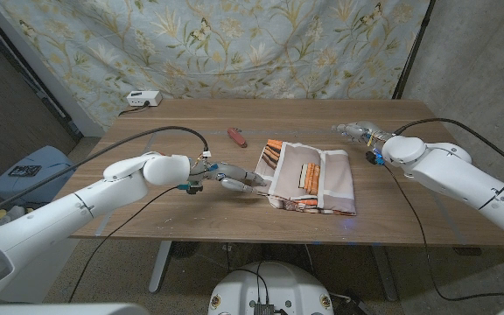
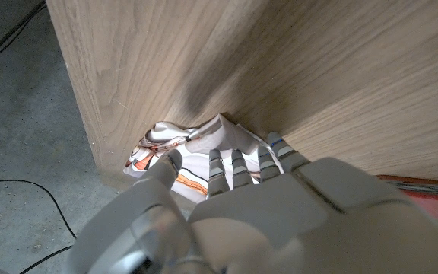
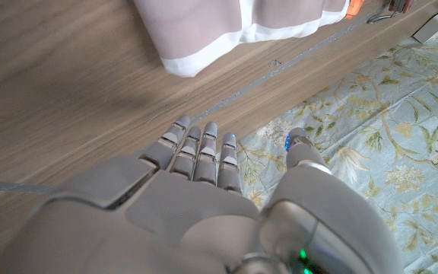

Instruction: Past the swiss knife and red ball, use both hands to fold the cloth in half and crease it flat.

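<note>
The white cloth with orange and brown stripes (image 1: 311, 178) lies rumpled and partly folded on the brown wooden table (image 1: 173, 122), toward its near edge. The left hand (image 1: 227, 178) reaches in from the cloth's left side, fingers stretched out, with their tips at the cloth's near left corner. In the left wrist view the left hand (image 2: 242, 205) has its fingers (image 2: 234, 164) lying side by side against a bunched, lifted fold of the cloth (image 2: 175, 152); whether they actually pinch the fabric cannot be told, as the hand's back covers the contact.

The right hand (image 1: 357, 131) hovers beyond the cloth's far right corner, apart from it, holding nothing. In the right wrist view the right hand (image 3: 204, 171) has its fingers (image 3: 202, 148) straight and close together, thumb set off to the side, and the white-hemmed edge of the cloth (image 3: 234, 23) lies well ahead of the fingertips with bare wood between.

A small red swiss knife (image 1: 236, 136) lies on the table beyond the left fingers, near the cloth's far left corner.
</note>
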